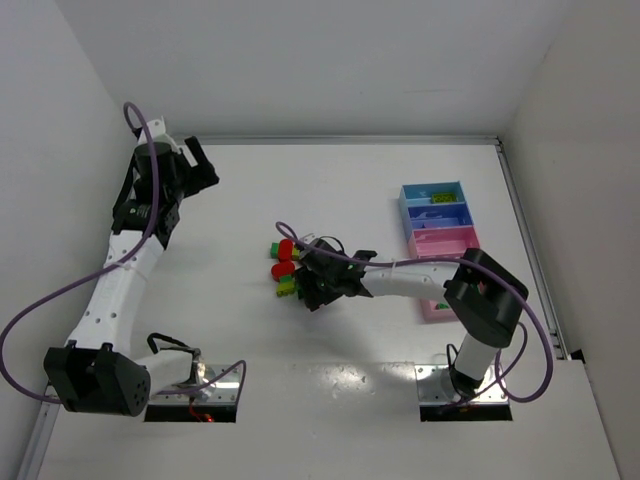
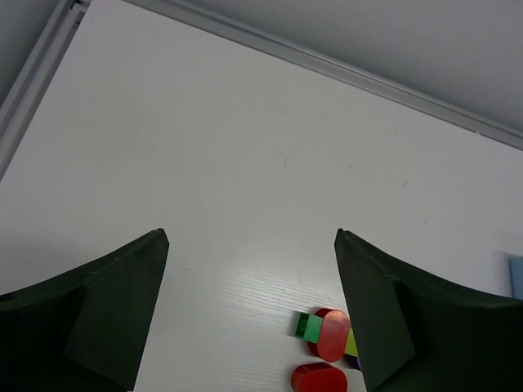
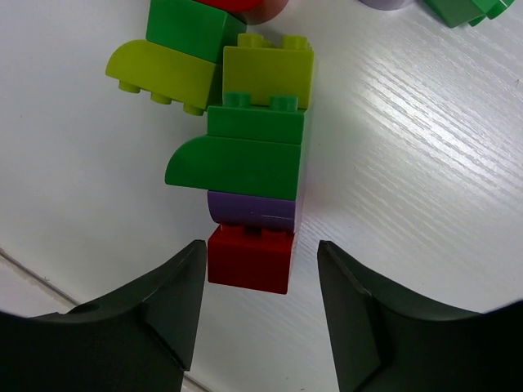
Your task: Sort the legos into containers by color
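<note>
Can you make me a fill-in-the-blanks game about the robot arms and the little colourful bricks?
1. The small plastic brick nearest the right gripper is ____.
2. The rounded plastic brick touching it is ____.
3. The shallow plastic trays on the white table are blue and ____.
4. The left gripper is open and holds ____.

Missing words: red, purple, pink, nothing.

The legos (image 3: 253,163) are smooth, glossy plastic. The white tabletop (image 3: 425,163) shows fine grain, and the right claw (image 3: 260,253) looks matt black.
</note>
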Robot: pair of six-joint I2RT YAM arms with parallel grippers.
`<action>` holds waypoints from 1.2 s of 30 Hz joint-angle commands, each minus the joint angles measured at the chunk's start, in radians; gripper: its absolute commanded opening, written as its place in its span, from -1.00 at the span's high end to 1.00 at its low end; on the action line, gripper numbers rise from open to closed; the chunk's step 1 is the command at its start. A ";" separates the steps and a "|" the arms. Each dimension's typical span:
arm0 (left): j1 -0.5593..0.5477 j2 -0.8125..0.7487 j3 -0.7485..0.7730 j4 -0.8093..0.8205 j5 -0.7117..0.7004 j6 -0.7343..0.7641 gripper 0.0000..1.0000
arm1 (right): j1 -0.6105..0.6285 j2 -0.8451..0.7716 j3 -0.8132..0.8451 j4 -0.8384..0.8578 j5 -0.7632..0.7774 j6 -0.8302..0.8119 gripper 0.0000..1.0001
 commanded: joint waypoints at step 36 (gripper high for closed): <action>0.043 -0.024 -0.156 0.058 0.668 0.171 -0.79 | -0.107 -0.299 -0.117 0.051 -0.196 -0.324 1.00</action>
